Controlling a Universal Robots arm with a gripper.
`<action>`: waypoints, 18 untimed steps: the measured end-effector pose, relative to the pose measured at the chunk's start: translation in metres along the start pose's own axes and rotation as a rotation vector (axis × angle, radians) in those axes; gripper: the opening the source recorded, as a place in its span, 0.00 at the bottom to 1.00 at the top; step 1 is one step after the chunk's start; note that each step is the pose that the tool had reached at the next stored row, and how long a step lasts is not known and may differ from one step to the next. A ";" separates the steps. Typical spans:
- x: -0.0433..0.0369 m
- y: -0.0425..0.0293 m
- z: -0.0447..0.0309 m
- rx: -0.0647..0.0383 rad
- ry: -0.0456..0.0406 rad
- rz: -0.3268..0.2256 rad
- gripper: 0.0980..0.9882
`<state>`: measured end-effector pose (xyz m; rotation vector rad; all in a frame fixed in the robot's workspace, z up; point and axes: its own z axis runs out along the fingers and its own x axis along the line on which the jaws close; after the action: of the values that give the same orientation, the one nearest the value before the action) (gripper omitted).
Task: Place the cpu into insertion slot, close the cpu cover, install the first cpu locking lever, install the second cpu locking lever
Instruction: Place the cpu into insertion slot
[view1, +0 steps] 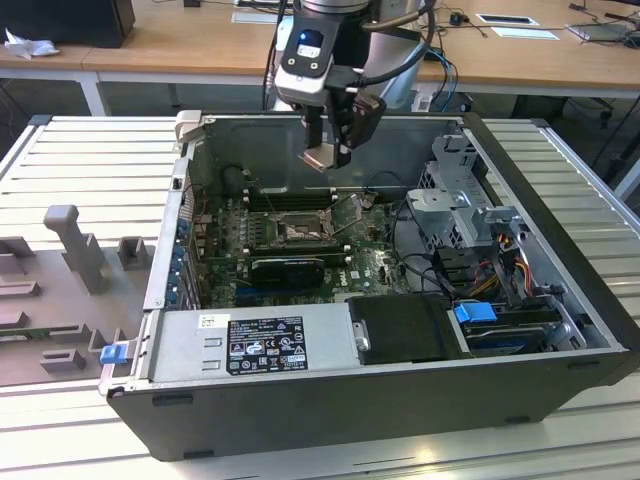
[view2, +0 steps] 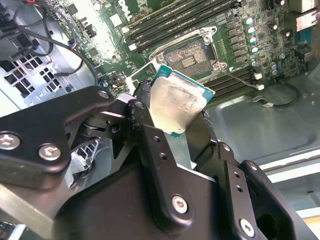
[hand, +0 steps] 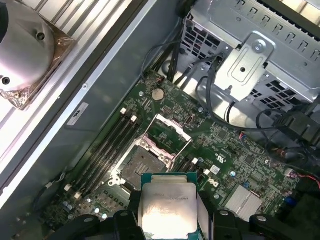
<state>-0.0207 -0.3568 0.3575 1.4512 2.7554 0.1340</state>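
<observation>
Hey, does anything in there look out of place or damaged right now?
Nothing looks damaged. The cpu is clamped in the gripper above the board, not seated; its silvery top looks smudged. The insertion slot lies open with the cpu cover lifted.

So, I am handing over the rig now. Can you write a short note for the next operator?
Claw: shut on the cpu, holding it in the air above the motherboard.
Insertion slot: empty. Its cpu cover is raised open.
Done: the cpu is in the claw.
Left: every step, from seating the cpu onward.
</observation>
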 end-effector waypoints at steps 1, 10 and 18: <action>0.0000 0.0000 0.0000 0.000 -0.0008 0.009 0.48; 0.0000 0.0000 0.0002 -0.002 -0.0088 0.099 0.48; 0.0000 0.0000 0.0003 -0.003 -0.0155 0.176 0.48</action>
<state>-0.0207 -0.3568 0.3572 1.6842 2.6108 0.1296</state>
